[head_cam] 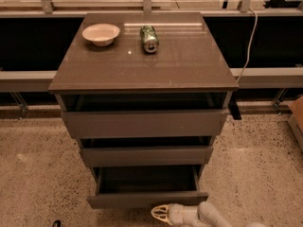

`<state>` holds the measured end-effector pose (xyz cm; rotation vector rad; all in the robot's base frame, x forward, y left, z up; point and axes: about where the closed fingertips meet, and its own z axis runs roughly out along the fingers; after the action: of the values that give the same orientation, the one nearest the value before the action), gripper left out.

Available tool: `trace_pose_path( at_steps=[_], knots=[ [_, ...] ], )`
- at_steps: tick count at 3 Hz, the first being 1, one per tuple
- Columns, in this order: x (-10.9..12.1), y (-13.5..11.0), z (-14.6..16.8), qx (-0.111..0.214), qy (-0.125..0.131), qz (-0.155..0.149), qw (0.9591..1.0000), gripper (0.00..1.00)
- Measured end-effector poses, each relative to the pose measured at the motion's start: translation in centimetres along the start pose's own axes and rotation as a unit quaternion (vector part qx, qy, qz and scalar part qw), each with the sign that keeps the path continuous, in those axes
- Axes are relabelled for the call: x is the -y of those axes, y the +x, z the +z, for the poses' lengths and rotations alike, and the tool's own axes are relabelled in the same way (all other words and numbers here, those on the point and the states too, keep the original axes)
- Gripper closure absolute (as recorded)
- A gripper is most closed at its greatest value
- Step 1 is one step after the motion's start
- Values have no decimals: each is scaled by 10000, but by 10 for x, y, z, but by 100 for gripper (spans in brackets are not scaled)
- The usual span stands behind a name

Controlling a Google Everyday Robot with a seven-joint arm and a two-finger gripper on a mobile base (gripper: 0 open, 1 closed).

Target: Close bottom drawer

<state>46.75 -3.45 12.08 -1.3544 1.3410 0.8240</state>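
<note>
The bottom drawer [147, 198] is the lowest of three grey-brown drawers in the cabinet. It stands pulled out, its dark shallow box showing behind the slim flat front panel. My gripper [160, 213] is at the bottom edge of the view, just below and in front of that panel, right of its middle, pointing left. Its pale fingertips lie close to the panel's lower edge; I cannot tell whether they touch it. My white arm [208, 215] runs off to the lower right.
The middle drawer [147, 155] and top drawer [144, 123] also stand slightly out. A white bowl [101, 33] and a green can [149, 38] on its side rest on the cabinet top [180, 60]. A cable [247, 37] hangs at the right. Speckled floor surrounds the cabinet.
</note>
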Motion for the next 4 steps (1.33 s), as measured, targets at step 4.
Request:
trace_pose_path(
  at_steps=[4],
  knots=[
    [130,-35,74,425,213,-371,9982,100]
  ],
)
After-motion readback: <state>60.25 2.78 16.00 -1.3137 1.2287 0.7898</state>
